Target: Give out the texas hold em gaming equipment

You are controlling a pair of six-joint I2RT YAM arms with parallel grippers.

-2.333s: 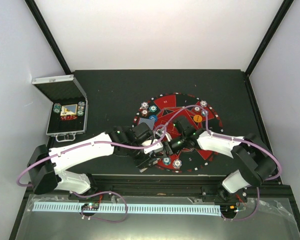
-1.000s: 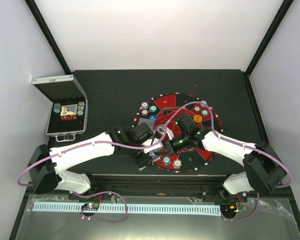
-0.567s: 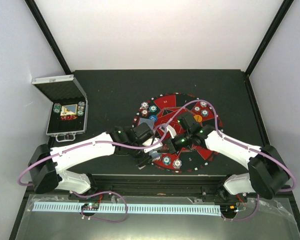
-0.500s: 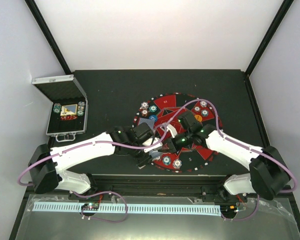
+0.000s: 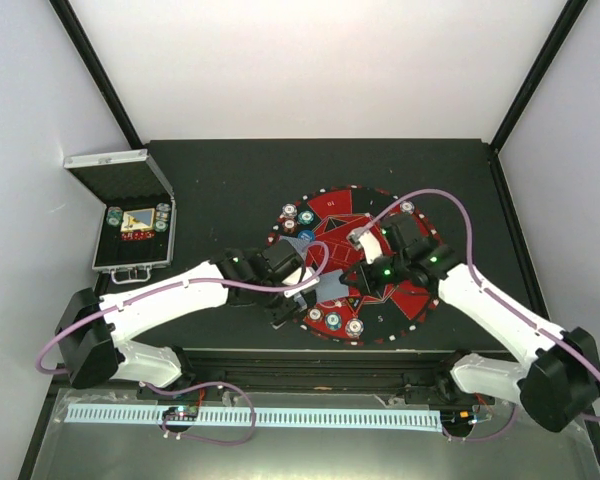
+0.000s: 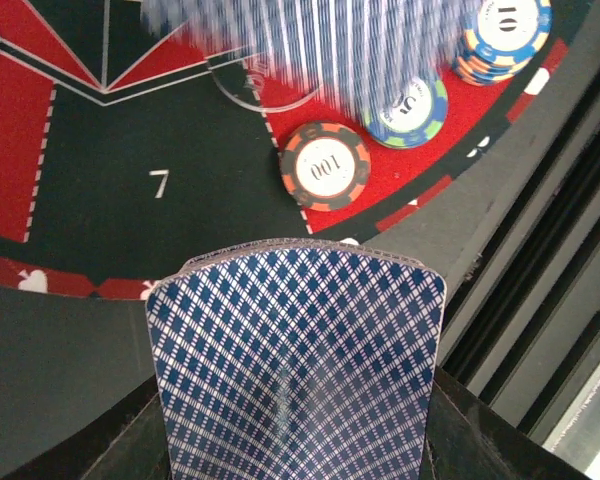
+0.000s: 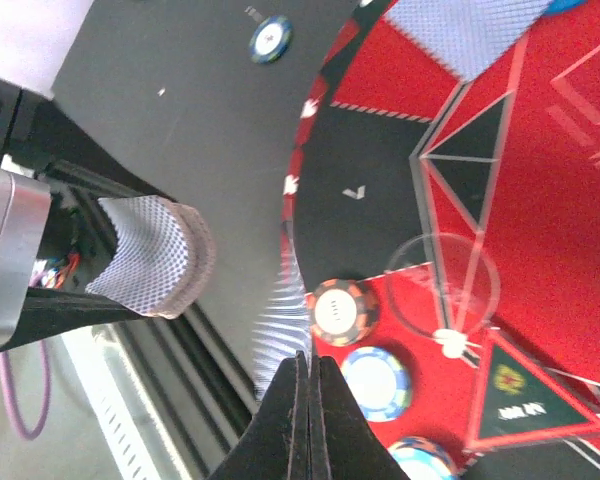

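Deck of cards (image 6: 295, 350): blue-diamond backs up, slightly bowed, hanging over the mat's rim at about 8 o'clock in the top view.
Left gripper (image 6: 295, 445): jaws set wide and clamped on the deck's two side edges; a black finger shows at each lower corner of the left wrist view.
Right gripper (image 7: 308, 365): fingers pressed together to a point, reaching in from 3 o'clock toward the left gripper, inside the mat.
Single card (image 7: 278, 325): a blurred striped streak running up from the right gripper's tips, which pinch it; it sits between the two grippers, just beside the deck.
Orange-and-black chip (image 6: 325, 165): flat on the mat's red band near 6 o'clock, just ahead of the deck.
Green-and-blue chip (image 6: 410, 105): just beside the orange-and-black chip, partly under the blurred card.
Blue-and-orange stack (image 6: 505, 35): next along the rim, several chips high.
Far chips (image 5: 297, 214): small stacks on the rim at 10 to 11 o'clock, with more at 1 o'clock.
Flat card (image 7: 465, 25): face down on the mat, apart from both grippers.
Lone chip (image 7: 270, 38): on the table, off the mat.
Mat (image 5: 330, 203): round, red and black, lying on the black table (image 5: 230, 180).
Case (image 5: 108, 165): open, at 9 o'clock from the mat and well apart.
Tray chips (image 5: 113, 215): in the case's base, at both sides.
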